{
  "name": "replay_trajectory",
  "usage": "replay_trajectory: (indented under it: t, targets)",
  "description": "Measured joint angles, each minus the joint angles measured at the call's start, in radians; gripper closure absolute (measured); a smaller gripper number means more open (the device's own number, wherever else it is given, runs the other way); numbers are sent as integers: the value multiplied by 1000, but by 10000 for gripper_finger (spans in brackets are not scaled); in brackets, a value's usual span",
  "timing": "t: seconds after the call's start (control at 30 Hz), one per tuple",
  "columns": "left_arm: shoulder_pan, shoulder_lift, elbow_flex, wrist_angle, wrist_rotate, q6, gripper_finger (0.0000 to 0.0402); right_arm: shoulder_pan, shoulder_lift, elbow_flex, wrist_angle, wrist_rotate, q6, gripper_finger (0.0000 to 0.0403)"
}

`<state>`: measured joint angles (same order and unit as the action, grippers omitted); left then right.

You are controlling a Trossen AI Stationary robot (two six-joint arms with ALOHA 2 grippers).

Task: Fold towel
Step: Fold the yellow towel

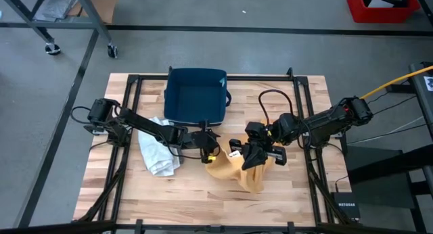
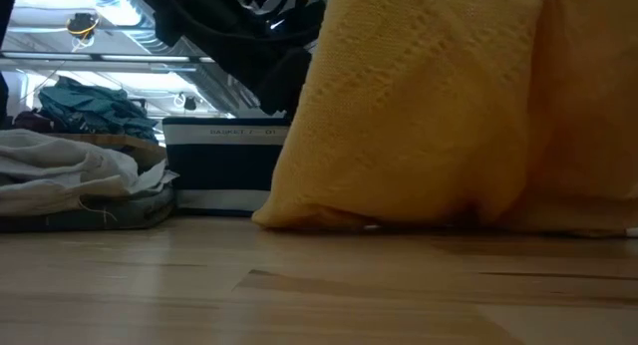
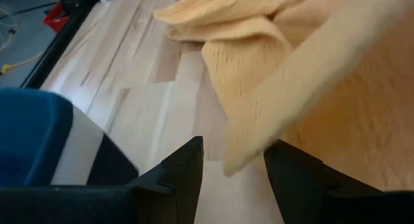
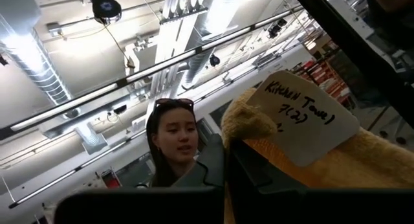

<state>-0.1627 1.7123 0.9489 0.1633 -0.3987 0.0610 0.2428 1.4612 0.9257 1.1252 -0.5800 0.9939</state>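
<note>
A yellow towel [image 1: 243,174] is bunched up near the table's middle. In the low view the towel [image 2: 429,106] hangs, and its lower folds [image 2: 379,217] rest on the wood. A white tag [image 4: 304,123] is fixed to one corner. My right gripper [image 1: 247,156] is shut on that corner and tilted upward. My left gripper [image 1: 211,154] is open just left of the towel. In the left wrist view its fingers [image 3: 234,146] stand on either side of a drooping fold [image 3: 249,143]. My right gripper [image 4: 228,160] pinches the towel's tagged corner [image 4: 246,123] between its two fingers, with the cloth bunched there. The fingers slant upward from the table's right side. The corner is lifted, and the rest hangs down onto the table. My left gripper: I cannot tell whether its fingers touch the fold.
A blue bin [image 1: 196,95] stands at the far middle of the table, also showing in the low view [image 2: 224,166]. A heap of white towels [image 1: 159,153] lies left of my left gripper. A black frame [image 1: 132,82] rims the table. Bare wood [image 1: 203,200] lies at the near edge.
</note>
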Motion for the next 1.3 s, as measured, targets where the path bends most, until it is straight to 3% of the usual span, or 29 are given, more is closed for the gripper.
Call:
replay_trajectory:
  t: [0.17, 0.53, 0.63, 0.83, 1.07, 1.3]
  targets:
    - [0, 0, 0, 31, 84, -4, 247, 0, 0, 0, -1, -5, -3, 398]
    - [5, 75, 0, 112, 83, 24, 255, 0, 0, 0, -1, -1, -3, 398]
    - [5, 79, 0, 129, 82, 44, 285, 0, 0, 0, -2, -1, -4, 398]
    - [1, 78, 0, 115, 77, 34, 387, 0, 0, 0, -2, -7, -4, 398]
    - [-42, 31, 0, -58, 55, -15, 398, -1, 0, 0, -2, -43, -5, 398]
    - [-119, -172, 0, -329, -56, -33, 400, -5, 0, 0, -10, -58, -60, 398]
